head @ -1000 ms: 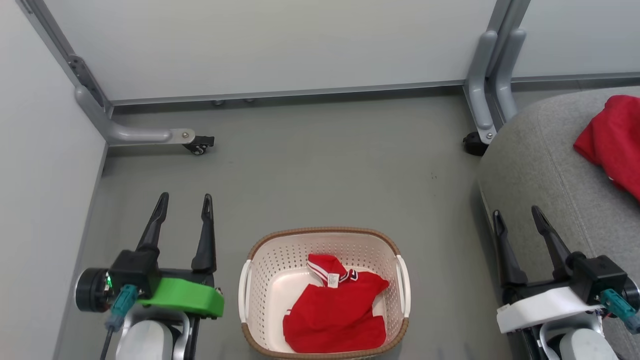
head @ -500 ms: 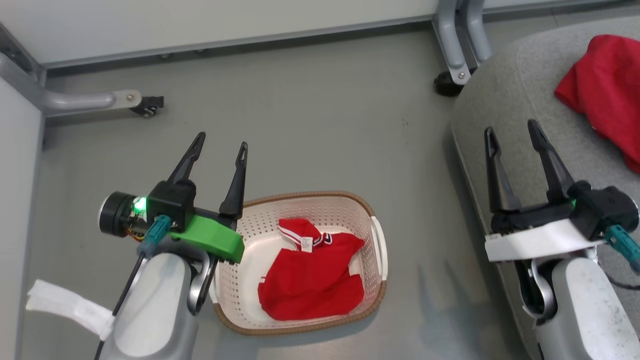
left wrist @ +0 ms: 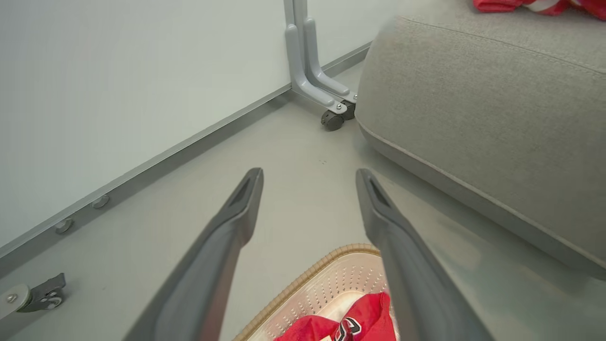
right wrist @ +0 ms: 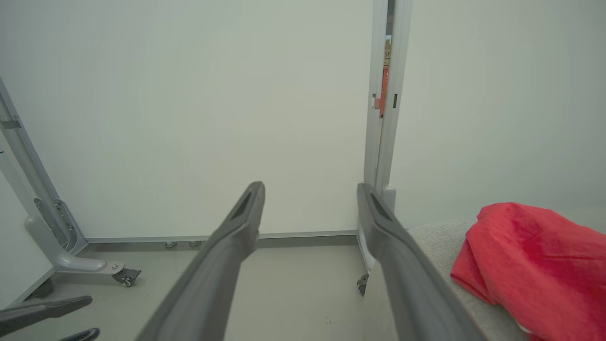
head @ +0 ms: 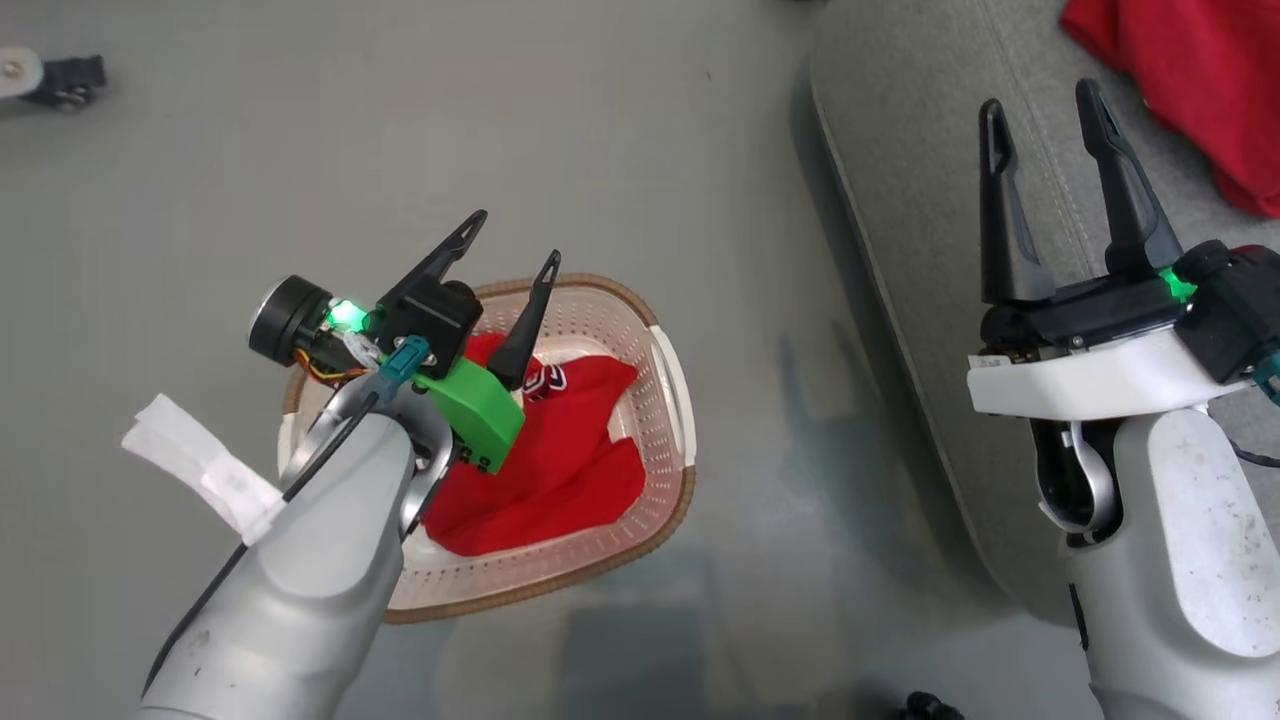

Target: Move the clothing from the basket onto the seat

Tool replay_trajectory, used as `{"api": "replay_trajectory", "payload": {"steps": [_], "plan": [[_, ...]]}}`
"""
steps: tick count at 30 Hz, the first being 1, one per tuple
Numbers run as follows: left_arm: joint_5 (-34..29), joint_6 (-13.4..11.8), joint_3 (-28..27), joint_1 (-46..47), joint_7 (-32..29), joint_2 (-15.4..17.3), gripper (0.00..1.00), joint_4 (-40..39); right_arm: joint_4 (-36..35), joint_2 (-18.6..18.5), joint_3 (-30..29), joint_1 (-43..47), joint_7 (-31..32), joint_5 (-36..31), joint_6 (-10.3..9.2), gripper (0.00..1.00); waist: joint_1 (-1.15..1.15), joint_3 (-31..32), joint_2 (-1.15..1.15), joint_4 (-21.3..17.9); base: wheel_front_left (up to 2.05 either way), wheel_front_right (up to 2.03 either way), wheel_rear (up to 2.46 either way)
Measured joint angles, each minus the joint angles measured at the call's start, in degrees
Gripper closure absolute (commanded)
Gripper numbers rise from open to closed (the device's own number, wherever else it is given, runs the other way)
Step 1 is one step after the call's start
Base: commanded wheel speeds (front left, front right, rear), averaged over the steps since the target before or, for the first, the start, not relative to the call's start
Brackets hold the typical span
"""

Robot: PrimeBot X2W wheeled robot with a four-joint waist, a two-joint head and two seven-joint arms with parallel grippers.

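moved: the head view has tipped down, so the whole picture has slid. Apart from that, my left gripper (head: 515, 236) has swung from beside the basket (head: 600, 320) to over its left side.
left tool: jaws spread wide, nothing in them. It's above the fabric, not in it, and the fingers point out past the far rim.
right tool: right gripper (head: 1038, 95) also spread wide and empty, hanging over the near edge of the seat (head: 920, 200).
clothing: one red garment (head: 560, 470) lies crumpled in the basket. The second garment (head: 1180, 80) is already on the seat.
progress: about half done, I'd say. Next up is a descent and a pinch.
risk 1: my aim sits near the rim. A straight drop could hit the rim or wall and shove the light basket.
risk 2: a shallow pinch may catch just a fold. The fabric could then slip on the lift and land on the floor (head: 760, 400) short of the seat.
risk 3: a fingertip may snag in the wall holes.
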State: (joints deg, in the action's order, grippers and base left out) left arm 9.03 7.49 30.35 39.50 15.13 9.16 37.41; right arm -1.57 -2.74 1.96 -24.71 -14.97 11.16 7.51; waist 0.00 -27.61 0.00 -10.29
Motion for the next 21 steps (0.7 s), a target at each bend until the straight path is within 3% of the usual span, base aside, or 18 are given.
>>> {"api": "replay_trajectory", "payload": {"steps": [21], "plan": [[5.72,0.00,17.16,14.01,-0.01,2.00,0.00,19.06,-3.12,0.01,2.27,-5.99,-0.01,1.68,0.00,0.00,0.00,-19.08,0.00,-6.13,0.00,0.00,0.00]]}}
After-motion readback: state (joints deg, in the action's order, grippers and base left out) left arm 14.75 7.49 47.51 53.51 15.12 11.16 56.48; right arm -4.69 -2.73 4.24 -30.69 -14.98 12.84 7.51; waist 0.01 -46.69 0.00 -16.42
